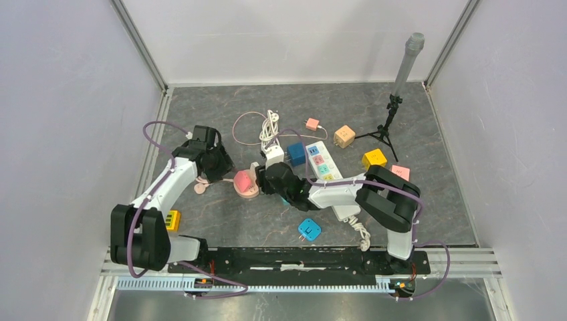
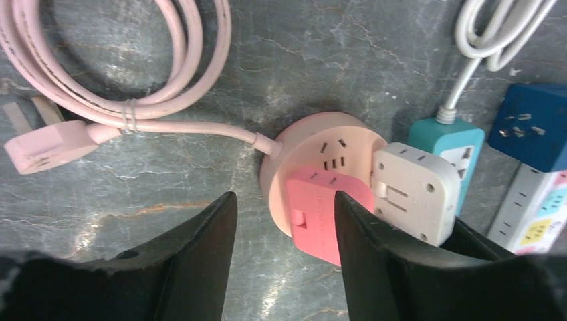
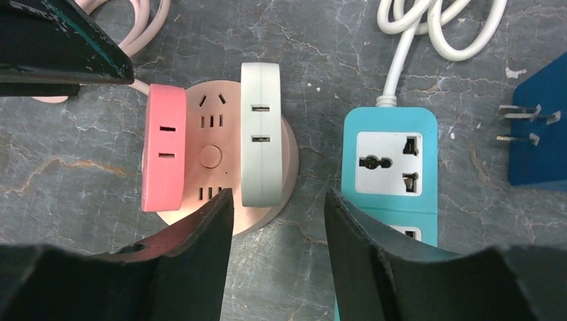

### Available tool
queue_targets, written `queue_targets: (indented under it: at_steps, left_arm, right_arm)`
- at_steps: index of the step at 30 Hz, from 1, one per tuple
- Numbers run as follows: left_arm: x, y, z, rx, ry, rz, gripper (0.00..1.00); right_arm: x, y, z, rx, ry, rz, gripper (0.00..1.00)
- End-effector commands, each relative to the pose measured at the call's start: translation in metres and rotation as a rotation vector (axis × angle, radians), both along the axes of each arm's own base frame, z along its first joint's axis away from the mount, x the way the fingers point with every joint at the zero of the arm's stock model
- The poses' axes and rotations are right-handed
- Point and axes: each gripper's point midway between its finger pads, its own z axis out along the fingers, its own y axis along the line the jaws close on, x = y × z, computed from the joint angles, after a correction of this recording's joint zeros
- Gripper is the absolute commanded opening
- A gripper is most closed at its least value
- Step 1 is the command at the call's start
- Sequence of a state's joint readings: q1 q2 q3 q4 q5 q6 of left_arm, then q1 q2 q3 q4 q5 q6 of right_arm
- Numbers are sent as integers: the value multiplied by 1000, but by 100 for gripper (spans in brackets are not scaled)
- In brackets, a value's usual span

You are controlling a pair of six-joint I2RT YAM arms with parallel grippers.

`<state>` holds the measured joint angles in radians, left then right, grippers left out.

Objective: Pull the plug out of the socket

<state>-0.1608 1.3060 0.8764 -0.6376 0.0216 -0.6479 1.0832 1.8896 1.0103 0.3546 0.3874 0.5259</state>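
Up close: wide-open right gripper [image 3: 277, 194], straddling near end of white plug [image 3: 261, 134]. Plugged upright into round pink socket [image 3: 212, 107], pink plug [image 3: 164, 157] on the other side. Same for left gripper [image 2: 284, 195]: spread wide, holding nothing, beside pink plug. Suggest: drop lower, centre on white plug's flat faces, clamp firm, pull straight off socket face, no rocking. Brace socket with left, else likely lifts whole base. Mind teal strip [image 3: 390, 154] just beside right finger.
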Motion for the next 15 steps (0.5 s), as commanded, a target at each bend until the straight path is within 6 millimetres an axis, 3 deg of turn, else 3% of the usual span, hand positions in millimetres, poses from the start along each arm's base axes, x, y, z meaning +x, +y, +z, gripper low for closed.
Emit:
queue_targets:
  at_steps: [1,8,15]
  left_arm:
    - [-3,10,-7,53,11,47,59]
    - [-12,2,-15,60,21,58,41]
    - [-26,-7,-21,23,42,22,37]
  right_arm:
    - [12,13,47,56,-61,46,57]
    - [22,27,55,66,-88,173,49]
    - [16,40,47,73,-56,253,40]
